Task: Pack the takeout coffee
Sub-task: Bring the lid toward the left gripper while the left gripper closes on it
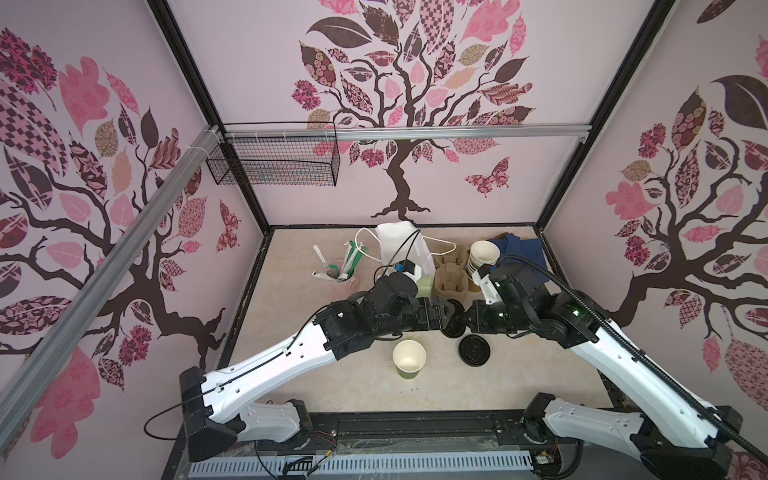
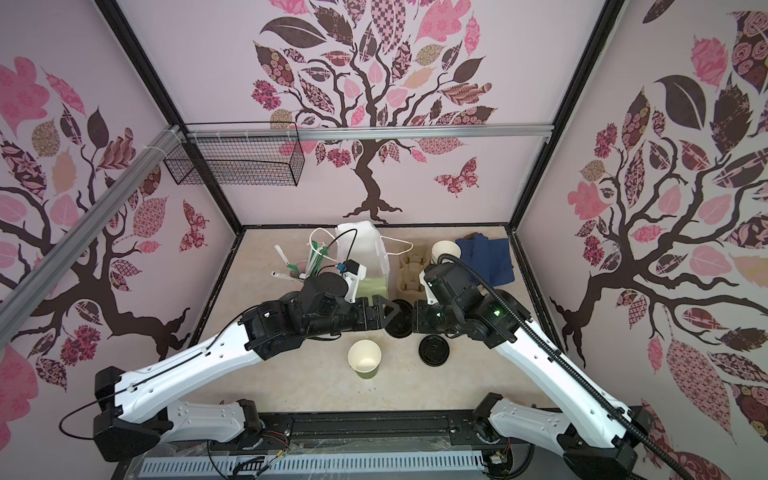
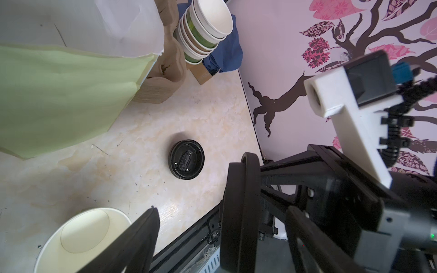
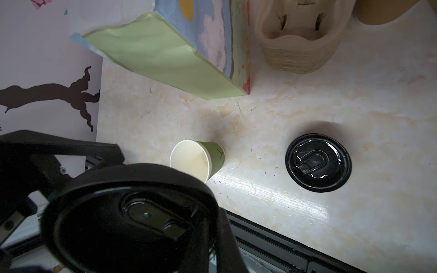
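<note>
The takeout coffee's green paper cup point(image 1: 409, 359) point(image 2: 365, 359) stands upright near the table's middle with no lid on it, and shows in both wrist views point(image 3: 82, 238) point(image 4: 196, 160). My right gripper point(image 1: 467, 322) point(image 4: 220, 227) is shut on the rim of a black lid point(image 1: 452, 330) point(image 4: 127, 217), held above the table behind the cup. My left gripper point(image 1: 446, 311) point(image 3: 224, 236) is open. Its fingers point(image 3: 144, 234) stand either side of that lid point(image 3: 241, 208), with gaps showing.
A second black lid point(image 1: 473, 351) lies flat to the right of the cup. Behind are the tall paper bag point(image 1: 405, 253), cardboard cup carriers point(image 1: 451, 274), a stack of lidless cups point(image 1: 482, 255), a blue cloth point(image 1: 519, 249) and a pink holder of straws point(image 1: 343, 274).
</note>
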Tool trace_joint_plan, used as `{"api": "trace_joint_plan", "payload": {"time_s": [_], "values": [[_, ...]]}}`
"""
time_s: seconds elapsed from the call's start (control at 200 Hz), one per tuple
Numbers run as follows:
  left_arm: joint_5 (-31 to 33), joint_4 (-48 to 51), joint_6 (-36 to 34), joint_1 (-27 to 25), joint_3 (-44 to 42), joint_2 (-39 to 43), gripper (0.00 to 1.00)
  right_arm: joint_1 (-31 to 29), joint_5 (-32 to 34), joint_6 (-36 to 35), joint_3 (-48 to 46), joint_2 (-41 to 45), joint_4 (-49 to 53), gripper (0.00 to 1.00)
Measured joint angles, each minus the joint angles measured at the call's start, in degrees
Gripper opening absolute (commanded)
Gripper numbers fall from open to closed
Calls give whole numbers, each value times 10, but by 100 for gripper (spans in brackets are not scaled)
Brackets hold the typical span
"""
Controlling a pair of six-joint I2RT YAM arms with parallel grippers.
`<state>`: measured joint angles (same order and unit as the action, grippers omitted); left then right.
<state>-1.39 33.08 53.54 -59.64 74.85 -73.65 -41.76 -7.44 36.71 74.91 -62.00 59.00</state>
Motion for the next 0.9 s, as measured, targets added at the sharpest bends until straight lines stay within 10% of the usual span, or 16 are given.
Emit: {"api": "trace_joint_plan", "payload": {"time_s": [0.895], "values": [[-12, 50, 37, 7, 3, 5, 29, -41, -28, -22, 21, -58, -35, 10]]}}
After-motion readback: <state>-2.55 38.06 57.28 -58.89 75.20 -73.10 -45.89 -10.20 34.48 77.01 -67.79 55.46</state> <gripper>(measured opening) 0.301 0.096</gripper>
